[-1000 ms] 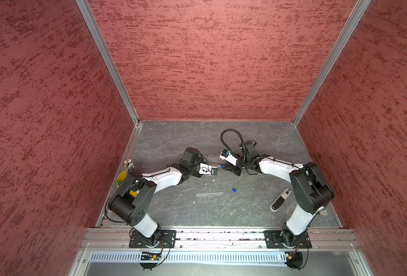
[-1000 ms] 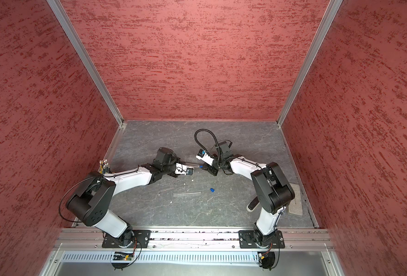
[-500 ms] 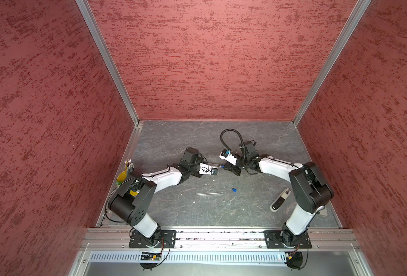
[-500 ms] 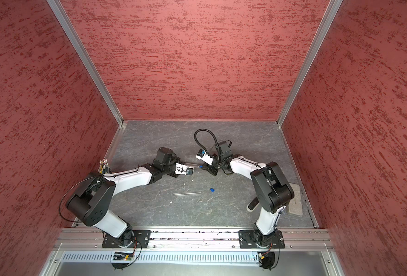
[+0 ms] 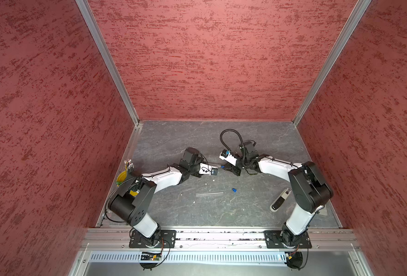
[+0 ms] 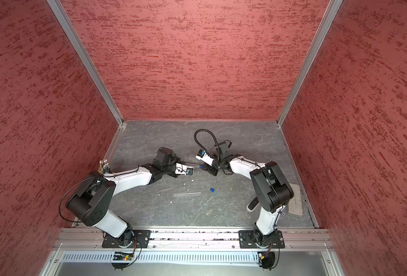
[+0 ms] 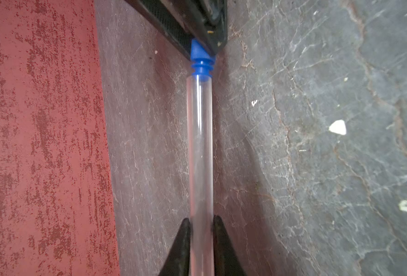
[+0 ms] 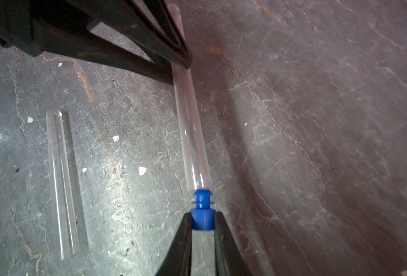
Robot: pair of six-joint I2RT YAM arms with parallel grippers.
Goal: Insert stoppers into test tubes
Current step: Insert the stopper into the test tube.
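Note:
My left gripper (image 7: pixel 200 218) is shut on a clear test tube (image 7: pixel 200 148), which lies level above the floor and points at the right gripper. My right gripper (image 8: pixel 202 213) is shut on the wide end of a blue stopper (image 8: pixel 202 208). The stopper's narrow ribbed end (image 7: pixel 201 69) meets the tube's open mouth; how deep it sits I cannot tell. In both top views the two grippers meet at mid-floor, with the held tube (image 5: pixel 215 164) between them. A second test tube (image 5: pixel 209 193) (image 8: pixel 61 186) lies flat nearer the front, with a loose blue stopper (image 5: pixel 234 190) just right of it.
A black-and-white remote-like device (image 5: pixel 281 199) lies by the right arm's base. Pencils in a yellow cup (image 5: pixel 126 170) stand at the left wall. A grey pad (image 6: pixel 295 200) lies at the front right. Small white specks (image 8: pixel 142 170) dot the stone-grey floor. Red walls close in three sides.

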